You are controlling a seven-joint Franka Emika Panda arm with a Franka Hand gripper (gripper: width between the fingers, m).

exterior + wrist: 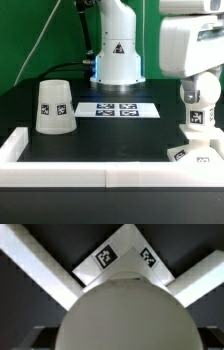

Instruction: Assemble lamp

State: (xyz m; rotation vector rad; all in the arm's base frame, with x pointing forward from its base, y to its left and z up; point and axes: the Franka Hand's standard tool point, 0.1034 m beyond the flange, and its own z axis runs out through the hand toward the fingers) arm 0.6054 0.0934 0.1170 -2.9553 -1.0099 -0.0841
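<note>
White rim [100,178], near edge of surface. Base [193,150], near right, bulb [198,100] upright on it. Fingers [32,338] grip bulb. Shade [52,105], left.

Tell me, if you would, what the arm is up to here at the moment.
The arm is partway through putting a lamp together. Its gripper sits right over the bulb, which appears to stand upright on the square base at the exterior view's right, in a corner of the white wall. The fingers grip the bulb. The shade stands apart on the exterior view's left, wide end down, not yet fitted.
</note>
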